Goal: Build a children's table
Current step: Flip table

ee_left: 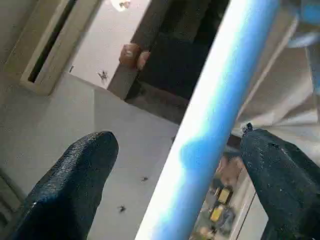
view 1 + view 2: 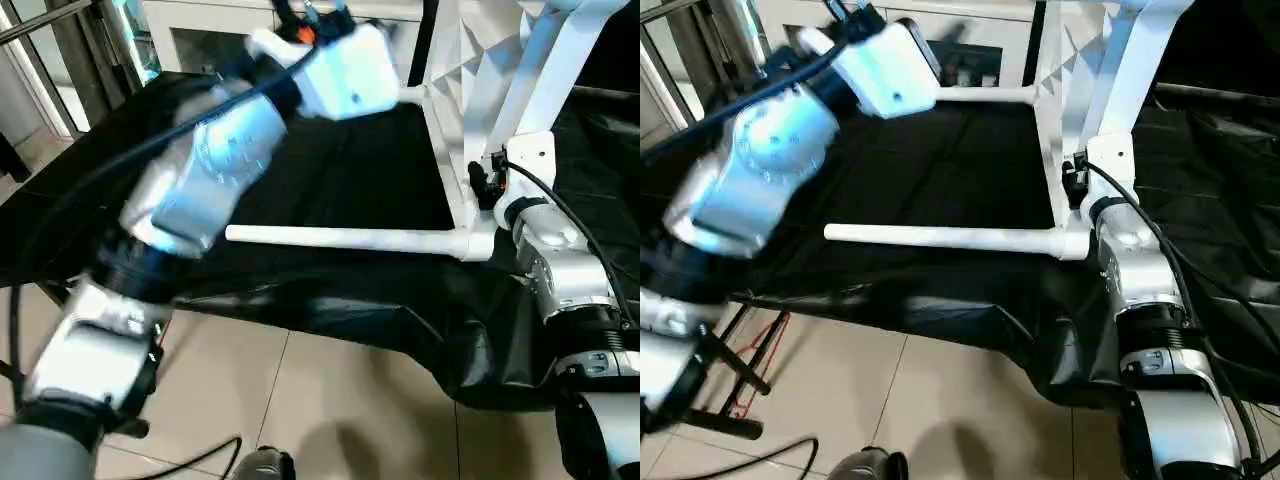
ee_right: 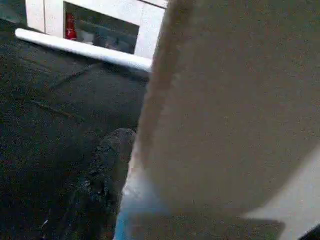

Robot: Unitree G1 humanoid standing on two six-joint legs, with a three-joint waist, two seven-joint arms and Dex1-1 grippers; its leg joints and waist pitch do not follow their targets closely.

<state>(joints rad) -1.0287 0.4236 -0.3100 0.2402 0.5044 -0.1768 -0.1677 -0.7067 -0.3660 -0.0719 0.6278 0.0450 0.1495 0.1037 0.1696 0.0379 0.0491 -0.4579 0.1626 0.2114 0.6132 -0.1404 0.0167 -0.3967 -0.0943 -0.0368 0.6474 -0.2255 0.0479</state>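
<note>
The children's table stands on its edge on the black cloth. Its white tabletop (image 2: 470, 90) shows a ribbed underside. One white leg (image 2: 350, 238) sticks out level to the left from the near lower corner socket (image 2: 478, 243). A second leg (image 2: 990, 95) reaches left farther back. My left arm is raised across the left of the scene. My left gripper (image 1: 177, 137) is open, and a white leg (image 1: 210, 115) runs between its black fingers (image 1: 75, 180) with a gap on each side. My right gripper (image 2: 487, 180) sits against the tabletop's near edge (image 3: 225, 115).
The black-draped work table (image 2: 330, 170) ends in a front edge where the cloth hangs in folds (image 2: 470, 340) over a tiled floor (image 2: 330, 410). White cabinets (image 2: 970, 40) stand behind. A black cable (image 2: 570, 215) loops over my right forearm. Metal stand legs (image 2: 730, 390) are at the lower left.
</note>
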